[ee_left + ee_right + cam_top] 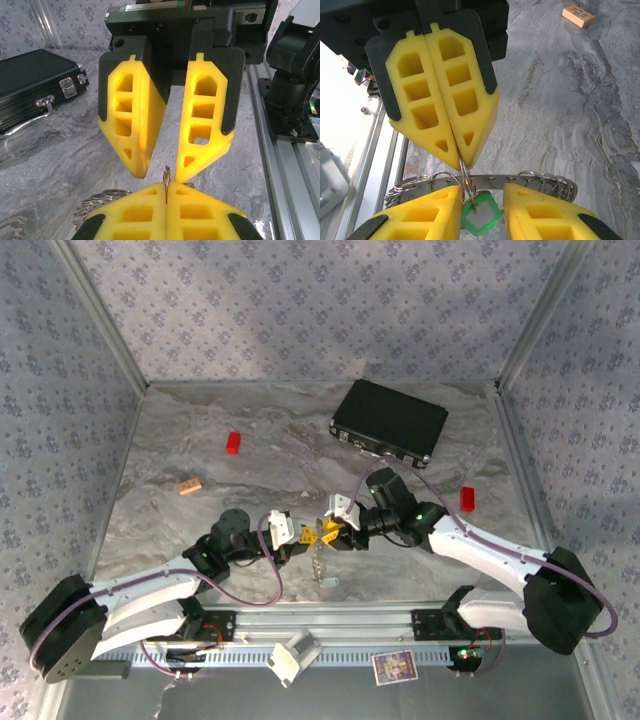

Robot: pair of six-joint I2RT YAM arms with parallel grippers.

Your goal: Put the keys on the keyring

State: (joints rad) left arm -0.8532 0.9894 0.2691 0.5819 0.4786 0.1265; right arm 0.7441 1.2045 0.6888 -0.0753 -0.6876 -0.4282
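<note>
While an orange block and a red block lie on the left of the bench, the left gripper is clenched at front centre on a small loop of the keyring. The keyring hangs under its tips. A green-headed key dangles from that loop between the spread fingers of the right gripper, which is released. A black case sits back right.

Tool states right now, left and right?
Left tool: closed on a small silvery metal ring of the fringed silvery keyring.
Right tool: open, mint-green plastic key head in the gap.
</note>
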